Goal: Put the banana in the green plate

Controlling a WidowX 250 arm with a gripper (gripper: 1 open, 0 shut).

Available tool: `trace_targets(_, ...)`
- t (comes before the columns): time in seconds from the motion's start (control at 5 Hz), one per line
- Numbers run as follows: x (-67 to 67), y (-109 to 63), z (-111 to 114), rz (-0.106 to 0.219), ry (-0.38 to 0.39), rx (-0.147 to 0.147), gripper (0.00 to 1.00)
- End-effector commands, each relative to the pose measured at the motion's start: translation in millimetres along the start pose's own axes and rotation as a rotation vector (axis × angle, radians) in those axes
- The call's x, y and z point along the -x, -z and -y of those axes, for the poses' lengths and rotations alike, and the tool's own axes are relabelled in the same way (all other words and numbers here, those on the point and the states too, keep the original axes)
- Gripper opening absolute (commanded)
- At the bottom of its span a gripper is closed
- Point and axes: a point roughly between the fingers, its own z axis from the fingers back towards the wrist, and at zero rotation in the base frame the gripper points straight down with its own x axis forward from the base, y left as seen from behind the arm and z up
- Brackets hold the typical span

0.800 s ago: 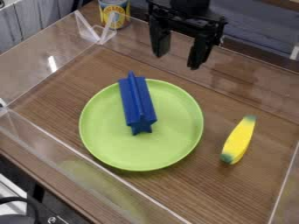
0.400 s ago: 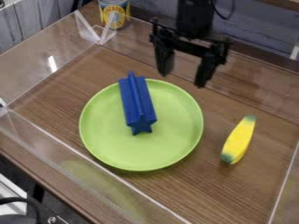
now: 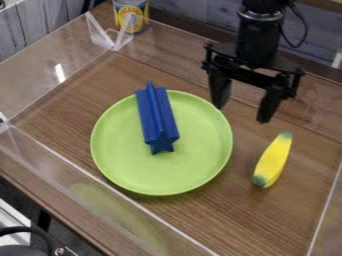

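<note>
The banana (image 3: pixel 273 161) lies on the wooden table at the right, just off the green plate (image 3: pixel 201 150), yellow with a dark greenish tip toward the front. A long blue star-section block (image 3: pixel 158 118) rests on the back half of the plate. My gripper (image 3: pixel 246 103) hangs above the plate's far right rim, pointing down, its black fingers (image 3: pixel 271 104) spread wide with nothing between them. It is up and slightly left of the banana, not touching it.
Clear plastic walls (image 3: pixel 54 70) enclose the table on the left, front and right. A yellow can (image 3: pixel 130 14) stands behind the back wall at the upper left. Bare wood (image 3: pixel 287 215) shows in front of the banana.
The gripper has travelled from the back of the table toward the right and nearer the camera, coming closer to the banana. Its jaws stayed open. Banana, plate and block have not moved.
</note>
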Motion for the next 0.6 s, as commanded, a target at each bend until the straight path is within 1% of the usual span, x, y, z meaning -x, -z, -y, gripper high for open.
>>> trace_targets(0.0, -3.0, -8.0, 13, 0.064, -0.003, 0.024, 1.0)
trace_targets(0.2, -5.8, -1.0, 24, 0.081, -0.001, 0.036, 1.0)
trace_targets(0.4, -7.2, 6.3, 33, 0.084, 0.008, 0.044, 1.0)
